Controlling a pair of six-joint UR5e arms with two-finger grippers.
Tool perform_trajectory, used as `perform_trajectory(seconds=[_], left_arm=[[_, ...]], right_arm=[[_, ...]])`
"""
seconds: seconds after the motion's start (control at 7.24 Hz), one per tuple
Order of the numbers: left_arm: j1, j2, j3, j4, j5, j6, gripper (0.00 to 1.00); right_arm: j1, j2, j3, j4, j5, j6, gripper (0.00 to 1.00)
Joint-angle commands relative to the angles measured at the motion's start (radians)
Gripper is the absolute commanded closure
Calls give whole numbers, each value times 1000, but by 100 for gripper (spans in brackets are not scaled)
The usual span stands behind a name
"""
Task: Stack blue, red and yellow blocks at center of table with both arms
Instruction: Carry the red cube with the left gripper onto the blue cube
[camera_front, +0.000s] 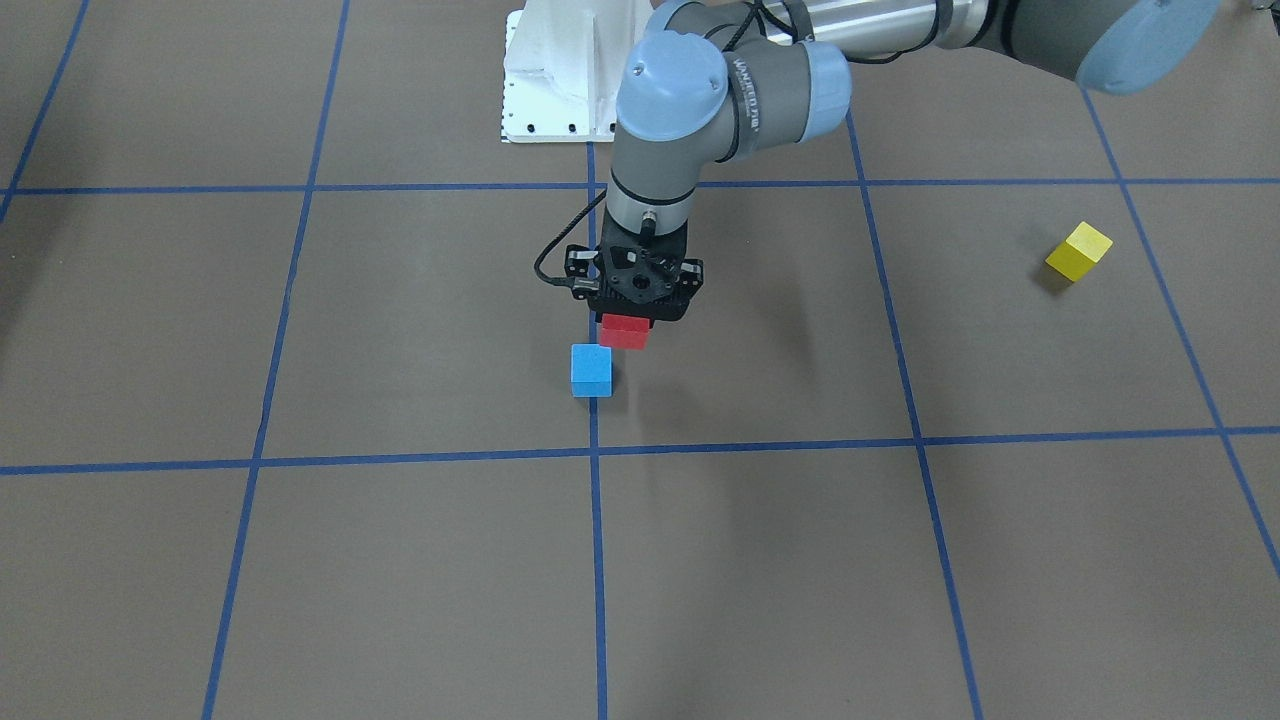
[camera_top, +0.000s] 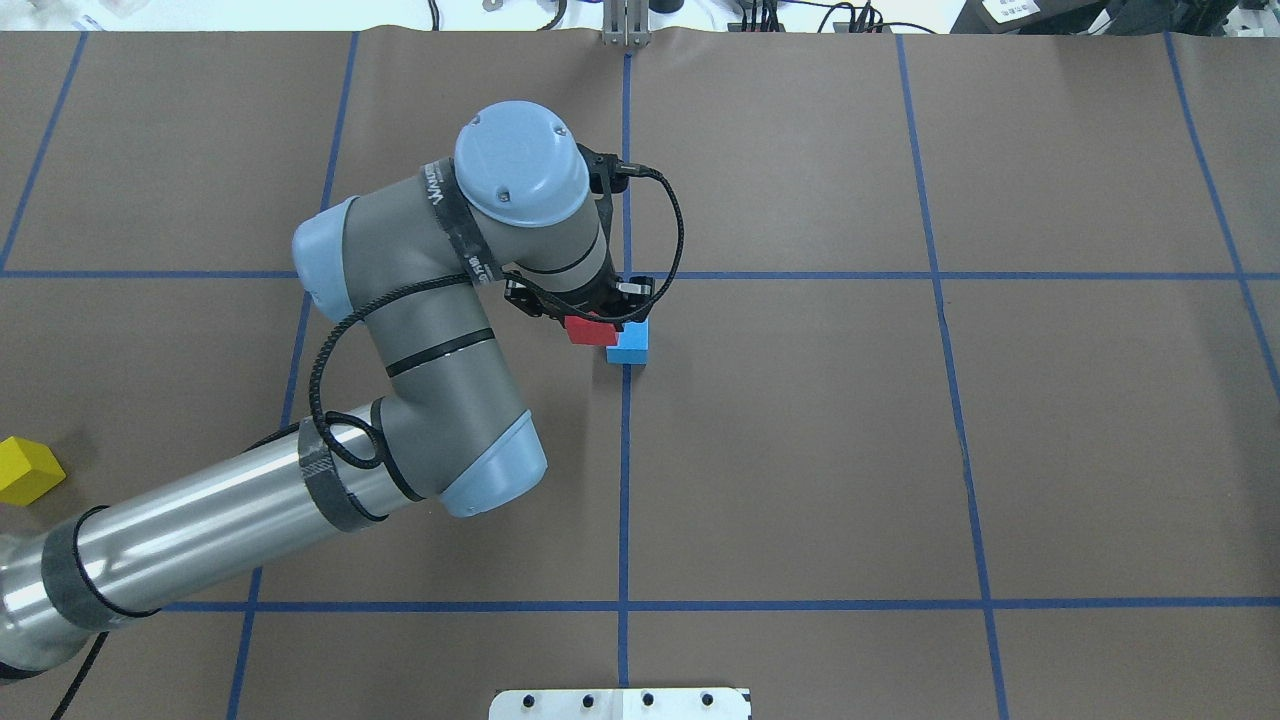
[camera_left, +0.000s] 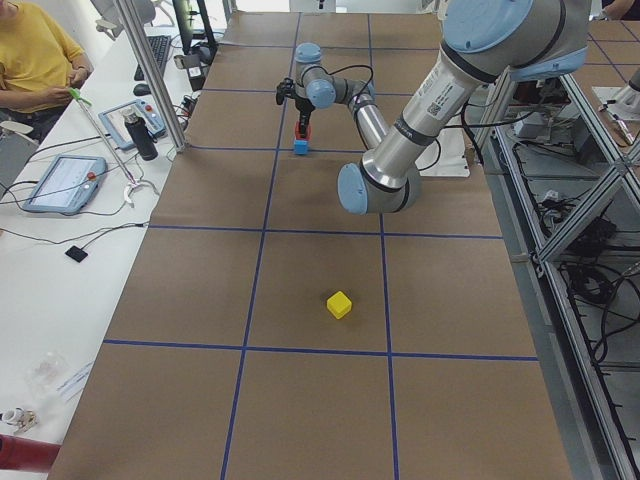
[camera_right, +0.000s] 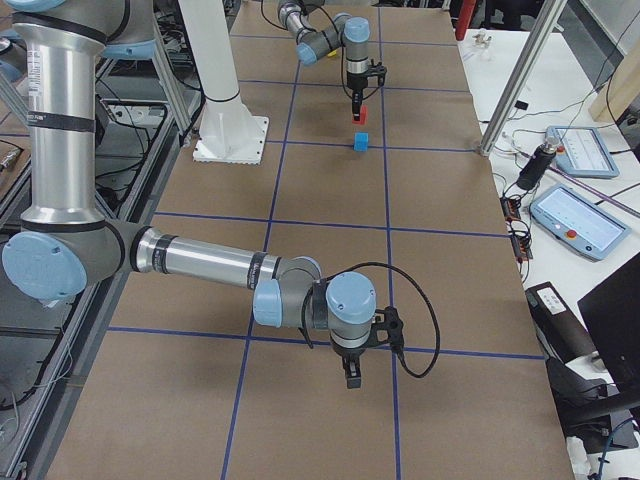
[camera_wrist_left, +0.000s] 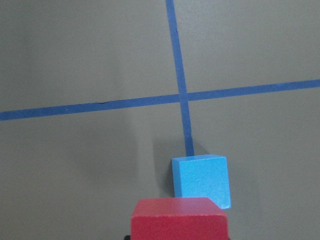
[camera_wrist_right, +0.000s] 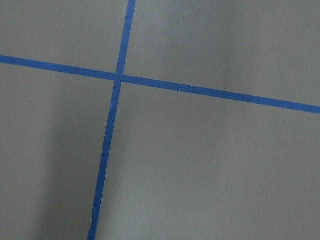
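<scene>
Alignment matters: our left gripper (camera_front: 636, 308) clamps the red block (camera_front: 625, 333) just beside and above the blue block (camera_front: 591, 369) at table centre; we should square it overhead before lowering. Whether the right gripper (camera_right: 352, 378) is clenched, we cannot tell.

We see even, bright overhead light; soft arm shadows fall across the tabletop (camera_front: 1000, 560), and both wrist views look slightly soft.

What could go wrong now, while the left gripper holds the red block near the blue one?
The red block in the left gripper is not centred over the blue block; released here, it may catch an edge and tumble. Lowering off-centre could also shove the blue block sideways.
</scene>
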Motion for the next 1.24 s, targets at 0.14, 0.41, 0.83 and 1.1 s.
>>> perform_trajectory(seconds=[0.14,0.41,0.83,1.1], left_arm=[[14,-89,135,-8,23,-47,100],[19,-89,148,-15,60,-38,89],[26,-88,156,-16,66,-26,74],[38,-89,156,-16,66,-26,67]], right_arm=[[0,0,0,0,-1,0,0],[0,2,0,0,-1,0,0],[-2,3,0,0,-1,0,0],[0,3,0,0,-1,0,0]])
